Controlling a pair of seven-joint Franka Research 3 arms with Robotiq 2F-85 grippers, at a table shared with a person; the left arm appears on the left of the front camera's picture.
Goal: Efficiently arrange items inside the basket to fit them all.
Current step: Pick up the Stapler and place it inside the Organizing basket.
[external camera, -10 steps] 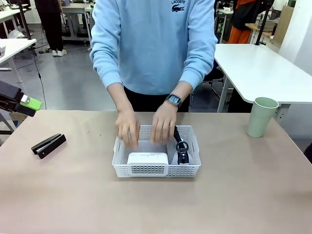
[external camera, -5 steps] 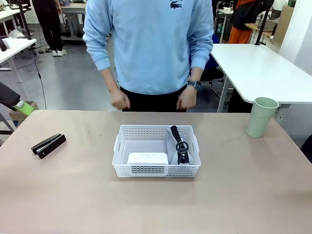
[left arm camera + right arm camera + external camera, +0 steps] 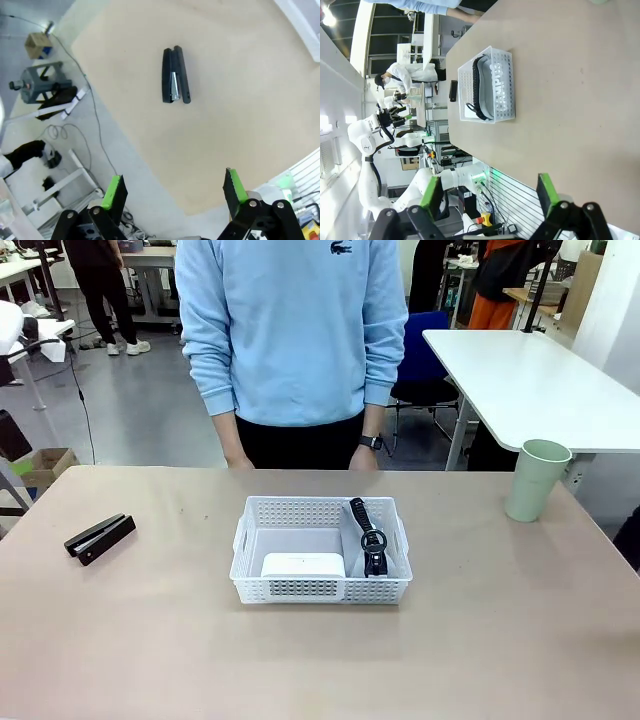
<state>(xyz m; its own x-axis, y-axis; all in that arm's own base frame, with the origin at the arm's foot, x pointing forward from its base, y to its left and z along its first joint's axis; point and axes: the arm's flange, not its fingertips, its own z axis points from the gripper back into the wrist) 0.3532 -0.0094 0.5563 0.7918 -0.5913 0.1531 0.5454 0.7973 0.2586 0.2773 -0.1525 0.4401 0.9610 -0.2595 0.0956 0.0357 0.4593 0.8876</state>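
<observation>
Basket (image 3: 320, 588) holds box (image 3: 303, 564) and pouch (image 3: 358, 515); wrist views show left end effector (image 3: 173, 186) and right end effector (image 3: 488, 190) spread apart.

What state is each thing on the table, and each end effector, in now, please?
Basket: upright, partly filled.
Pouch: on edge inside basket.
Box: flat inside basket.
Stapler: on table, outside basket.
Cup: upright, outside basket.
Left end effector: open, empty.
Right end effector: open, empty.

I see white basket (image 3: 320, 588), far ahead of my right jaws, holding box (image 3: 303, 565) and pouch (image 3: 362, 523); stapler (image 3: 175, 75) flat beyond left jaws; cup (image 3: 537, 480) upright.
</observation>
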